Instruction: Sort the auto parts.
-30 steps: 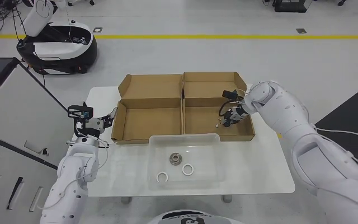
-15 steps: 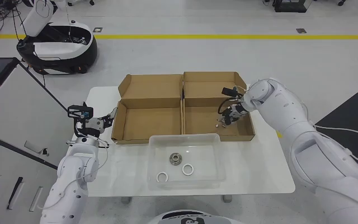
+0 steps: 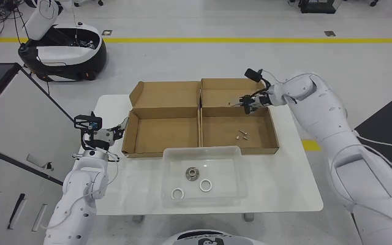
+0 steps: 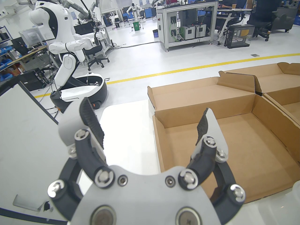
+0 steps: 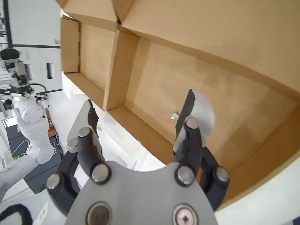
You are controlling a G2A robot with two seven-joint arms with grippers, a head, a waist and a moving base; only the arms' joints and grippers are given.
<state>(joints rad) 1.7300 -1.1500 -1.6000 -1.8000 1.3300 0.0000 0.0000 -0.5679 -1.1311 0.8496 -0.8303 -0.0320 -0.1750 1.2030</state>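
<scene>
Right gripper [image 3: 244, 103]: positioned above the back part of the right box [image 3: 217, 131]; its fingers are spread apart and nothing is between them.
Left gripper [image 3: 117, 131]: positioned just beside the outer wall of the left box [image 3: 162, 131]; its fingers are spread apart and nothing is held.
Screws [image 3: 243, 133]: three small metal pieces are seen lying close together on the floor of the right box, below the right gripper and nearer the front wall.
Parts in the tub: a metal ring [image 3: 192, 174], one white ring [image 3: 206, 185] and another white ring [image 3: 177, 194] are seen lying flat in the clear tub [image 3: 228, 179], which is set in front of the two boxes on the table [image 3: 282, 177].
Metal ring, handling: it is judged hard, smooth and the heaviest piece; it is best taken across its rim, one finger through the hole.
White rings, handling: they are judged light; whether they are stiff or rubbery cannot be told. A pinch on the band is advised.
Screws, handling: they are judged light, stiff and apt to roll.
Risk: a flat ring may be pushed along the slick tub floor by closing fingers.
</scene>
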